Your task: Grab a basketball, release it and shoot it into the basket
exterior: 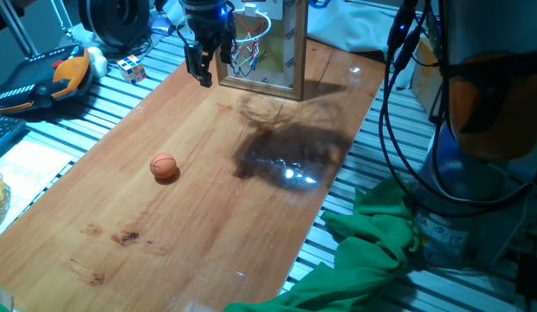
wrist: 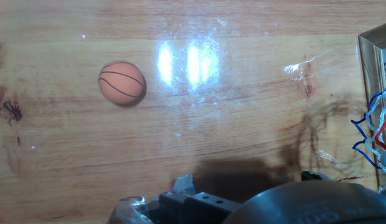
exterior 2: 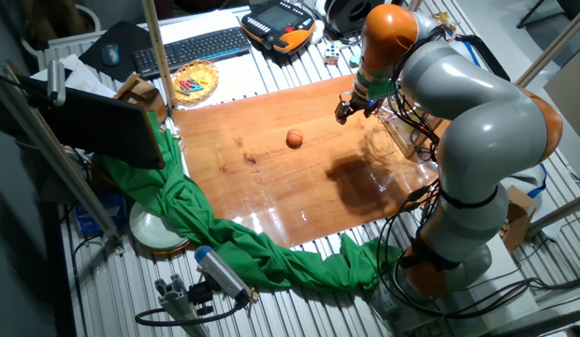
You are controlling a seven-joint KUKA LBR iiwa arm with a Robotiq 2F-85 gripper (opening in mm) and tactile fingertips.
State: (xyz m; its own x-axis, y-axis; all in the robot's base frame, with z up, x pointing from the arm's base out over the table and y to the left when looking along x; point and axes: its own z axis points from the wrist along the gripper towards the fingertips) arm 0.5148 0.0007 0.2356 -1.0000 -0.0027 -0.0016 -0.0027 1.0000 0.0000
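Left to right in one fixed view:

- Orange-and-black handheld device (exterior: 65, 74): lying at the far left edge, off the wooden board, beside a black device.
- Puzzle cube (exterior: 132, 68): multicoloured, sitting just right of the handheld device on the slatted surface.
- Basketball (exterior: 164, 165): small, orange, dark seams; resting alone on the wooden table (exterior: 190, 234), left of centre, touching nothing else. In the hand view it is showing at the upper left (wrist: 122, 82), well apart from the net.
- Hand (exterior: 202, 68): hanging above the table's far end, fingers pointing down, holding nothing. The fingers are appearing fully parted, with a wide gap; the other fixed view (exterior 2: 347, 109) also shows them apart.
- Basket (exterior: 251, 35): white rim with white, red and blue net, mounted on a wooden-framed clear backboard (exterior: 281, 52) standing upright at the far end, just right of the hand. Net strands are showing at the right edge of the hand view (wrist: 375, 134).
- Green cloth (exterior: 372, 251): bunching off the table's right edge, near the arm's base.
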